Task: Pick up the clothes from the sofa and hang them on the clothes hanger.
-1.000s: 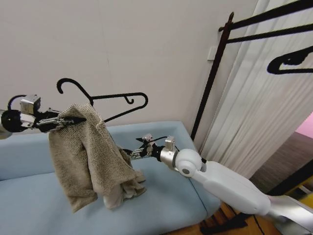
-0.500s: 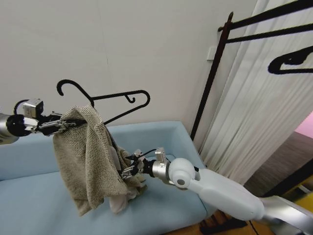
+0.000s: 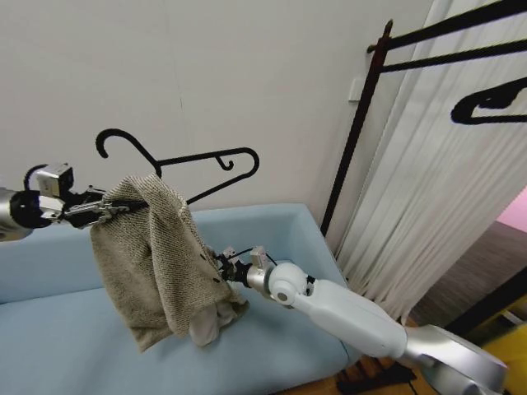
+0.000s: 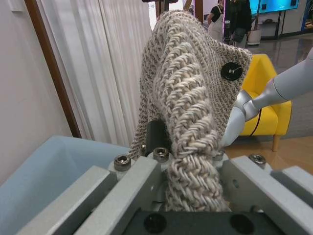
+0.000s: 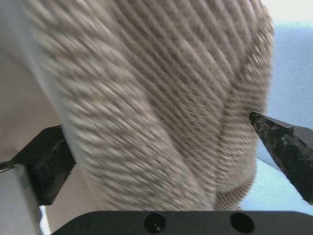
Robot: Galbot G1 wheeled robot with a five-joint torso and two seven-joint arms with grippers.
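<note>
In the head view the left gripper (image 3: 105, 211) is held up at the left, above the sofa (image 3: 280, 224), near its back edge. It is clamped on one shoulder of the sweater (image 3: 152, 263), where the knit covers one arm of the hanger (image 3: 198, 157). The hanger's hook and other arm stick out bare against the wall. The sweater hangs over the middle of the seat (whether its lowest fold touches the cushion is hard to tell). The right gripper (image 3: 224, 267) reaches in from the right, at the sweater's right edge about halfway down. The rack (image 3: 356, 136) stands past the sofa's right end, in front of the curtain (image 3: 428, 189), with a second hanger (image 3: 491, 102) on its bar. In the left wrist view the left gripper (image 4: 191, 169) has a thick bunch of the sweater (image 4: 190, 88) squeezed between its grey fingers (image 4: 122, 188). A dark button (image 4: 231, 71) shows on the drape and the right arm (image 4: 288, 83) lies beyond it. In the right wrist view the right gripper (image 5: 156, 147) has its black fingers (image 5: 288, 147) spread wide apart, with the sweater (image 5: 156, 88) hanging between them, unpinched, and the sofa (image 5: 293, 73) behind.
</note>
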